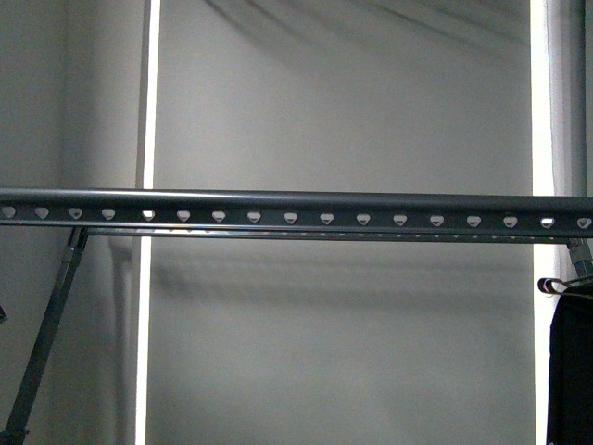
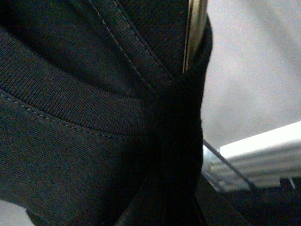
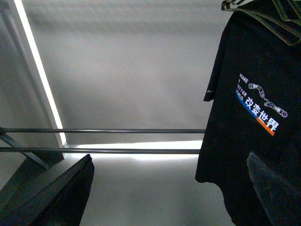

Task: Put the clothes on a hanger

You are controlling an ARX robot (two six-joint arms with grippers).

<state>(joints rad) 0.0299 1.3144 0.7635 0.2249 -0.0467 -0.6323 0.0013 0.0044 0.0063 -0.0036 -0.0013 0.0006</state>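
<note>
The right end effector [image 3: 169,156] is spread wide, its two dark fingers [image 3: 56,197] far apart with nothing between them. One blurred fingertip overlaps the lower part of the black T-shirt [image 3: 235,141] in the right wrist view. Whether it touches the cloth cannot be told.

The T-shirt hangs full length at the right of that view. Its white-and-blue chain print [image 3: 261,106] faces the camera, and its shoulders sit on a thin wire frame [image 3: 263,12]. Behind it, two thin horizontal rods [image 3: 117,131] run across in front of a pale wall [image 3: 141,70].

The left end effector cannot be picked out in its own wrist view, so I cannot tell how far open it is or whether it grips anything. Black cloth with a ribbed collar [image 2: 70,99] fills that view right up to the lens, and a narrow metal strip [image 2: 195,33] stands against it.

In the front view, the hanger [image 1: 296,202], a long grey rail with a row of heart-shaped holes, crosses the scene from left to right. It carries no cloth along the length seen. A slanted strut [image 1: 46,338] drops from its left end. Below its right end a dark garment [image 1: 570,371] hangs at the edge of the view. Whether it is the T-shirt cannot be told.
</note>
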